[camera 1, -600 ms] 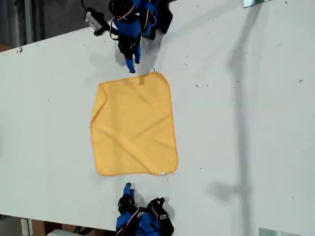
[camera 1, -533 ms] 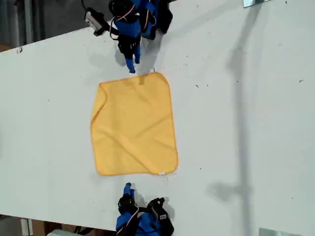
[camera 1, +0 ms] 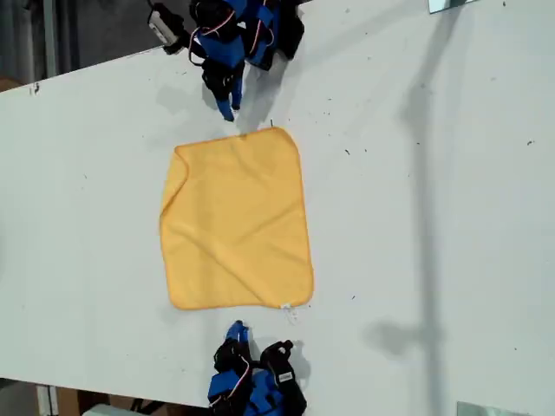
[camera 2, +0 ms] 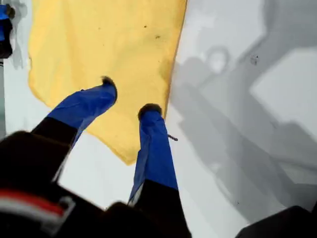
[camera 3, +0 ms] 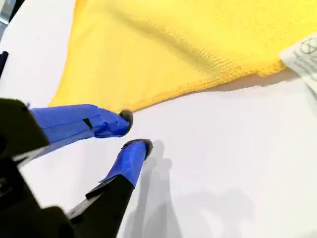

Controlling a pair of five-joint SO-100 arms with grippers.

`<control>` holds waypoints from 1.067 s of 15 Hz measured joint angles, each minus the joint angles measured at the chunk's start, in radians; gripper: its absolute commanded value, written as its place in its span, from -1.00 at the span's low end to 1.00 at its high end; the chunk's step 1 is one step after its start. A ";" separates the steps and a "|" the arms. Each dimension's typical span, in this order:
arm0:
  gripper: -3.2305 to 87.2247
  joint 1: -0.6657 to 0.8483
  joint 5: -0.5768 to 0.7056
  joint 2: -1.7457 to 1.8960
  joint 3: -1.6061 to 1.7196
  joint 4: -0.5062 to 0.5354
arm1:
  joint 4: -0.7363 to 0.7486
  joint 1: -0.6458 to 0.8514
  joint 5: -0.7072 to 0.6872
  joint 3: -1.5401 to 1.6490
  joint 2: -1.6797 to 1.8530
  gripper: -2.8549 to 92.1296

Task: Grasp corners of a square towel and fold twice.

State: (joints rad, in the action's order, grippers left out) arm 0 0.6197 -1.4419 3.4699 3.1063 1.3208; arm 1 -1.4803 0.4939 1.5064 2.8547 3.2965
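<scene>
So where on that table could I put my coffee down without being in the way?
The wide bare tabletop on the exterior view's right of the towel is free, and so is the strip on its left. It is crowded at the towel's top and bottom edges, where my first gripper and second gripper sit.

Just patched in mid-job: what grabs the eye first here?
The yellow-orange towel lies spread flat mid-table in the exterior view, white tag at its lower right corner there. My second gripper sits open on the table near the tagged edge; my first gripper hovers open over the opposite edge.
</scene>
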 measured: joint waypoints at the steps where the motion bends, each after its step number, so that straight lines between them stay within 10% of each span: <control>1: -0.66 -0.025 0.006 0.000 0.005 -0.023 | 0.021 -0.044 -0.103 -0.011 -0.011 -0.32; 4: -0.66 -0.041 0.077 -0.002 0.014 -0.078 | 0.302 -0.222 -0.310 -0.187 -0.422 -0.22; 8: -0.67 -0.044 0.081 -0.002 0.014 -0.080 | 0.314 -0.422 -0.322 -0.310 -0.956 -0.22; 16: -0.68 -0.055 0.083 -0.002 0.014 -0.080 | 0.517 -0.459 -0.324 -0.488 -1.463 -0.43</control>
State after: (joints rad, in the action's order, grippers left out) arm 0 0.5645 -1.3591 3.4683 3.1201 1.2410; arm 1 -0.9633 0.0353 1.1827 2.3669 1.8331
